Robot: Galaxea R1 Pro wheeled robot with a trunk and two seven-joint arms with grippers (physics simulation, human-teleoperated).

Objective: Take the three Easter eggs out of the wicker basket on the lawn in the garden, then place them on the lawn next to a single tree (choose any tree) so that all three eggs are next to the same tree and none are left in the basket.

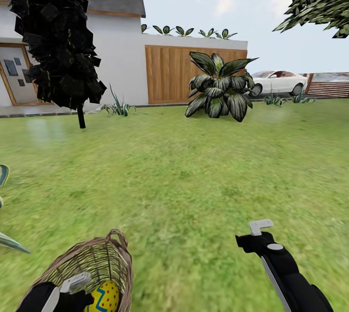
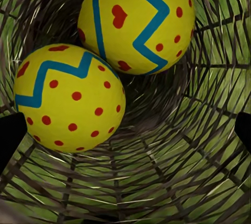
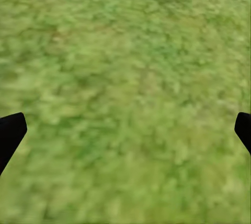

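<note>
**Left arm reaches into the basket**

Grass (image 1: 184,176) runs back to a white house, a fence and a dark tree (image 1: 58,40) at upper left. At lower left, the left gripper (image 1: 80,285) dips into the basket (image 1: 104,254) beside an egg (image 1: 104,297); the right gripper (image 1: 257,234) hovers at lower right.

Left wrist camera: two eggs (image 2: 68,98) (image 2: 137,20) lie inside, fingertips spread wide, apparently lining up a grasp.

Right wrist camera: fingertips spread, empty, over lawn (image 3: 125,88).
</note>
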